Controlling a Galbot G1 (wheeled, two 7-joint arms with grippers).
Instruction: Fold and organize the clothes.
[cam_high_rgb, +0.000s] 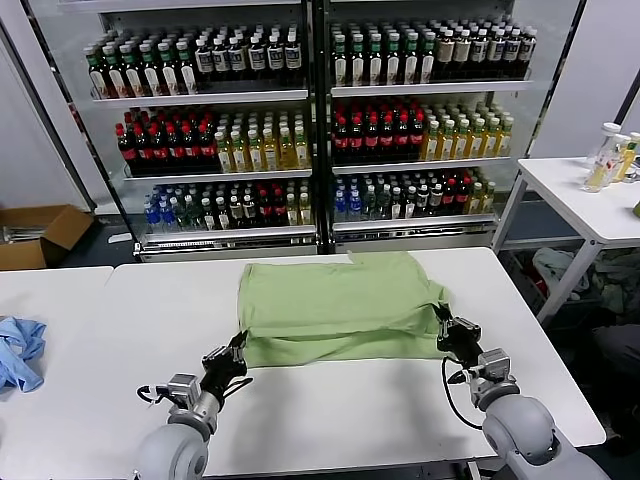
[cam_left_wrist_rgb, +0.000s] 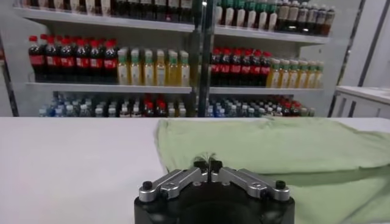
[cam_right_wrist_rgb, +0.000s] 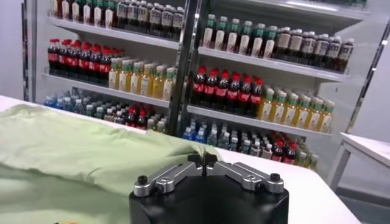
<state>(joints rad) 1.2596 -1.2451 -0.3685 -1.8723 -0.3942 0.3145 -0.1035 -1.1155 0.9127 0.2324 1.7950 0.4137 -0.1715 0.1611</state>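
The light green polo shirt (cam_high_rgb: 335, 300) lies on the white table (cam_high_rgb: 330, 415), folded into a wide rectangle with a top layer lying over a lower one. Its collar, buttons and logo are hidden. My left gripper (cam_high_rgb: 238, 343) is at the shirt's near left corner, with the jaws closed on a pinch of the fabric (cam_left_wrist_rgb: 274, 146), as the left wrist view (cam_left_wrist_rgb: 208, 164) shows. My right gripper (cam_high_rgb: 442, 318) is at the shirt's right edge and is shut on a puckered fold of the shirt (cam_right_wrist_rgb: 73, 152) in the right wrist view (cam_right_wrist_rgb: 203, 159).
A light blue garment (cam_high_rgb: 18, 350) lies on the table at the far left. Glass-fronted shelves of bottles (cam_high_rgb: 320, 120) stand behind the table. A cardboard box (cam_high_rgb: 40, 235) sits on the floor at the left. A white side table (cam_high_rgb: 590, 200) with bottles stands at the right.
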